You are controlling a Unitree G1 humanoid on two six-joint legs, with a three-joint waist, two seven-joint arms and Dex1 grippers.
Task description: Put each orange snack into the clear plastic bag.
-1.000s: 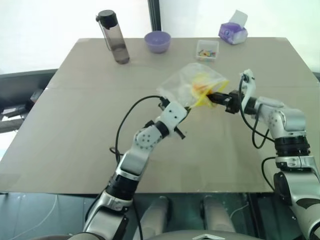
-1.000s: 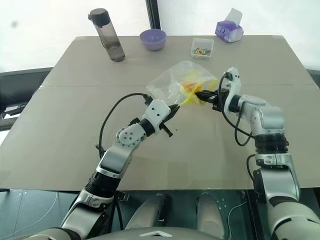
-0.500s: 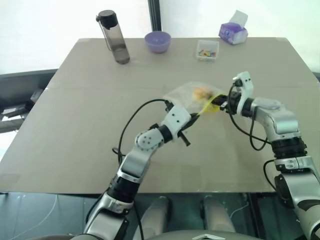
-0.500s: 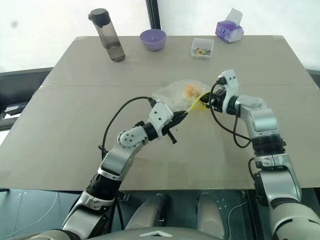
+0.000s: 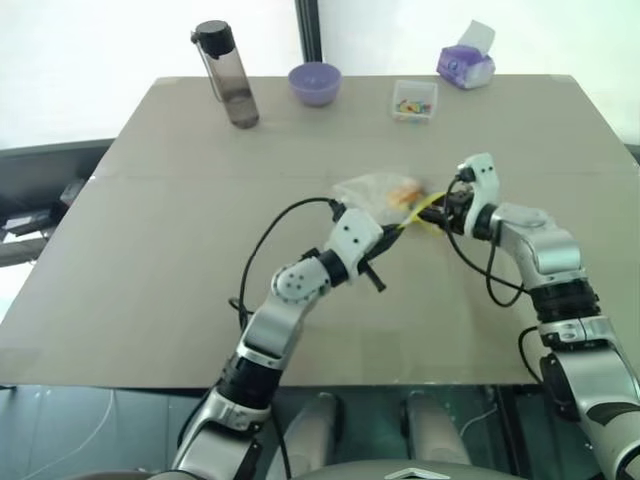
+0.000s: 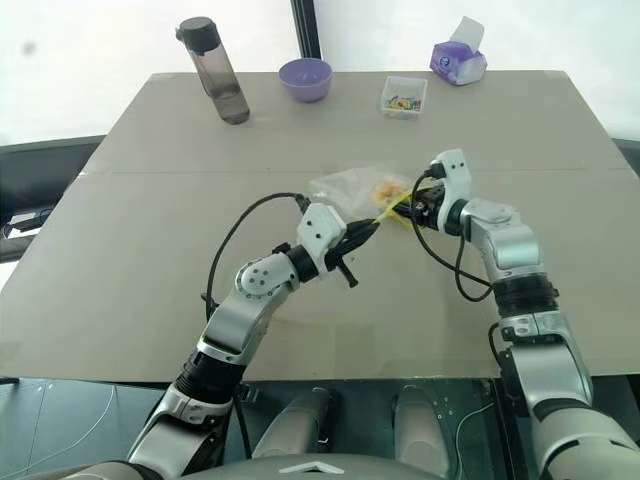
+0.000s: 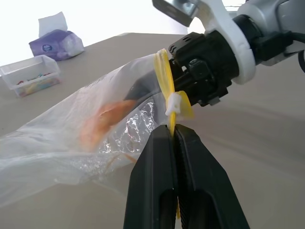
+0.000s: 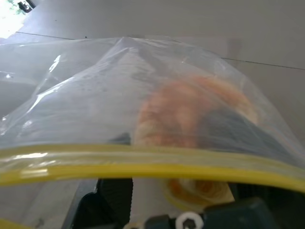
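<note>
left gripper (image 7: pixel 172 136): pinched tight on the clear plastic bag (image 5: pixel 372 192) strip
right gripper (image 5: pixel 447 205): jaws about half open, can't tell if moving
risk: orange snack (image 8: pixel 190 112) could slide out the unsealed mouth

Bare tan tabletop (image 5: pixel 150 250) fills the frame's left and lower parts. Obstacles line the top edge: dark translucent bottle (image 5: pixel 227 75), purple bowl (image 5: pixel 315 83), small clear box (image 5: pixel 414 101), purple tissue pack (image 5: pixel 466 62).

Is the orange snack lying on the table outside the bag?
No, the snack shows through the clear wall of the bag, inside it.
</note>
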